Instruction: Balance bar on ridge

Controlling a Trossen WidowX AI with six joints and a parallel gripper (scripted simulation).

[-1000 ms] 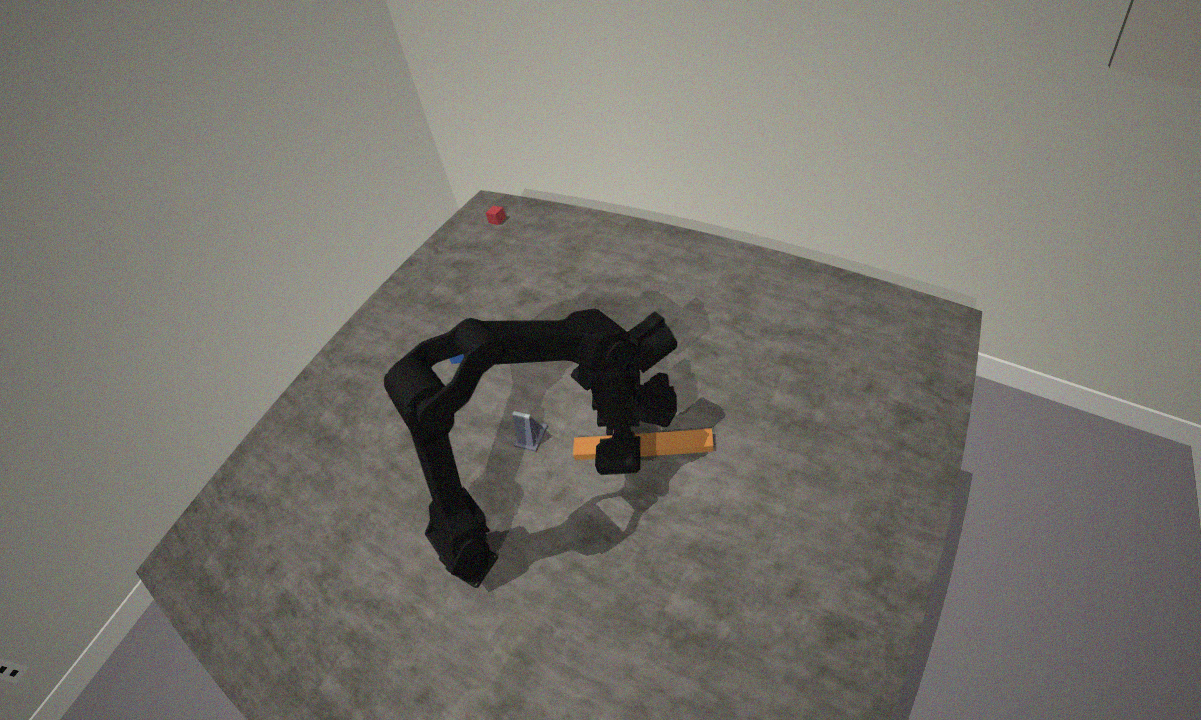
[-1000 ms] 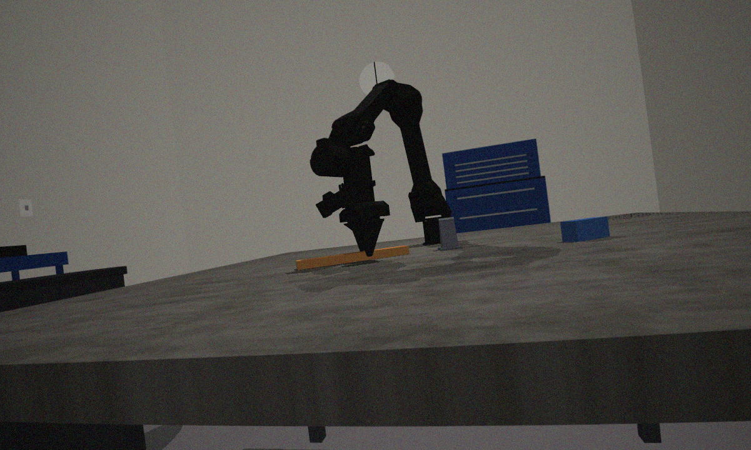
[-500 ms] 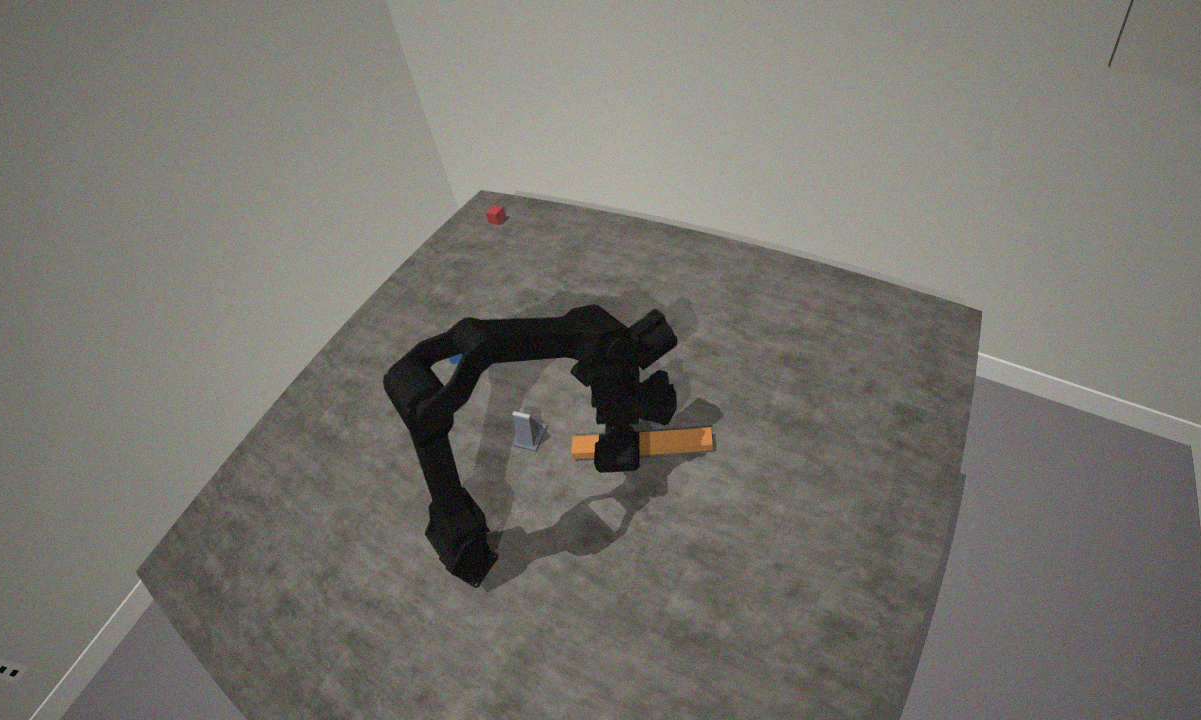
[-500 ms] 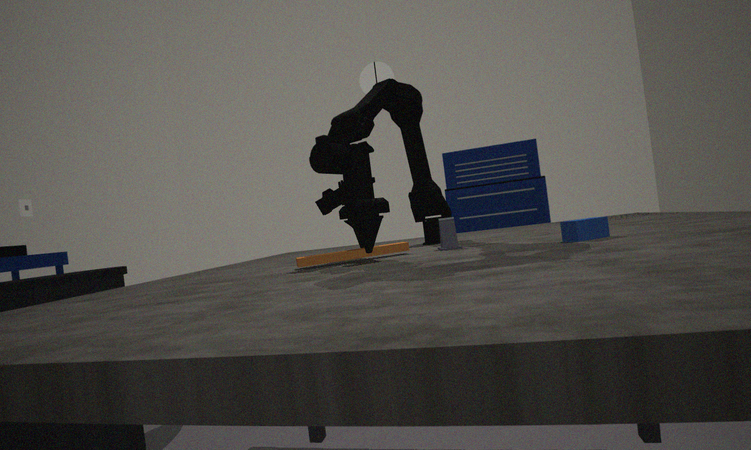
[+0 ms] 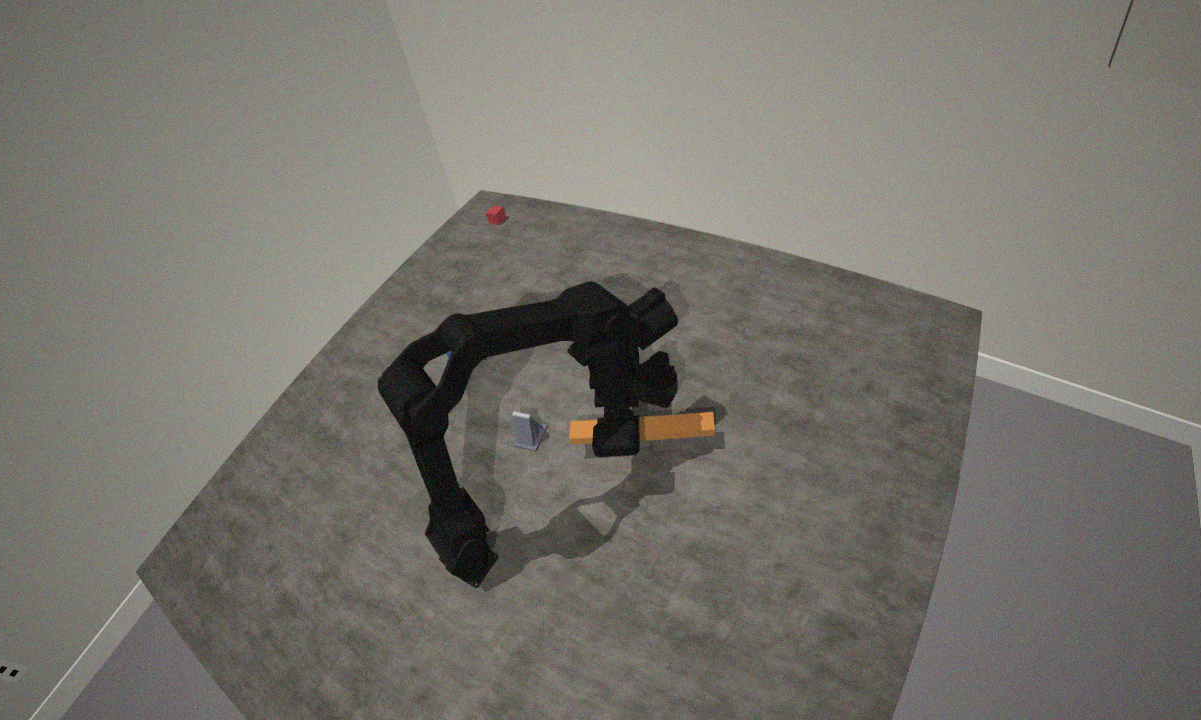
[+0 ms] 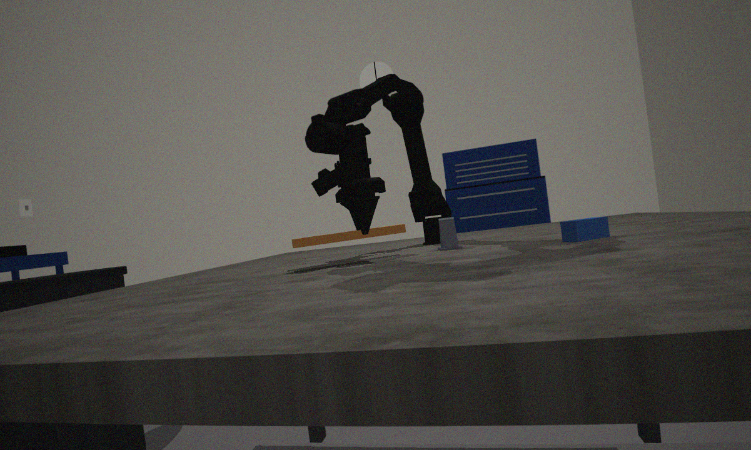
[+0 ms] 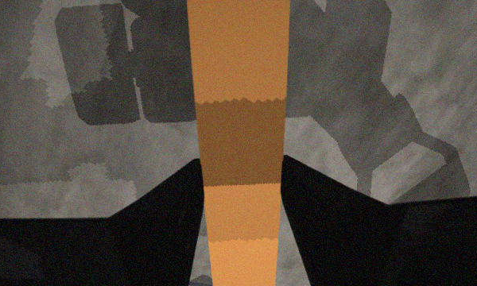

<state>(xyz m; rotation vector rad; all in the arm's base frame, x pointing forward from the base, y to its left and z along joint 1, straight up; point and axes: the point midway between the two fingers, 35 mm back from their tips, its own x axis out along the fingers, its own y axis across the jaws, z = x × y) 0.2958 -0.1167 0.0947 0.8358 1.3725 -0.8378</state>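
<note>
My gripper is shut on the orange bar and holds it clear of the table, roughly level, as the exterior view shows. The fingers grip it nearer one end than the other. In the wrist view the bar runs straight up the frame between the two black fingers. The grey ridge stands on the table just left of the bar's near end, apart from it; it also shows in the exterior view.
A small red cube lies at the table's far corner. A blue block lies on the table to the right in the exterior view. A blue cabinet stands behind the table. The arm's base is near the front.
</note>
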